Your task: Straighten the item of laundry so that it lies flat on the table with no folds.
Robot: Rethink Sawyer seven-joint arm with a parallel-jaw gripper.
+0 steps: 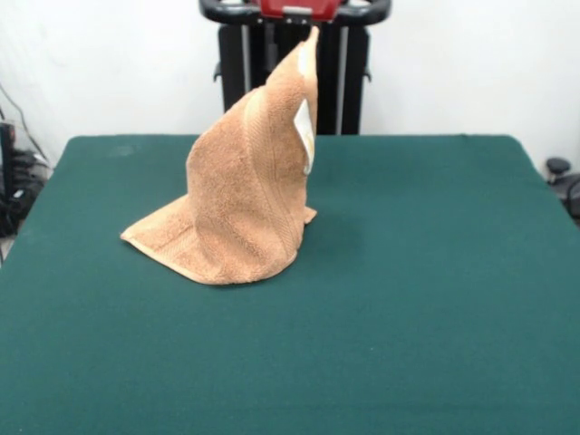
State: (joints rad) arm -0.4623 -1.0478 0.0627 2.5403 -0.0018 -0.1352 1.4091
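I see the green bench point(435, 299) filling most of my view; on its left-centre part the orange-tan towel point(240, 204) is hoisted into a tall cone, its top corner drawn up to the red gripper point(299, 14) at the top edge, its lower hem resting spread on the felt; a white label point(304, 136) hangs on the raised right edge. The gripper probably pinches that corner, but its fingers are cut off, so I cannot tell. My worry: if released from this height, the cloth could collapse onto itself and fold; a loose hold could let the corner slip early.
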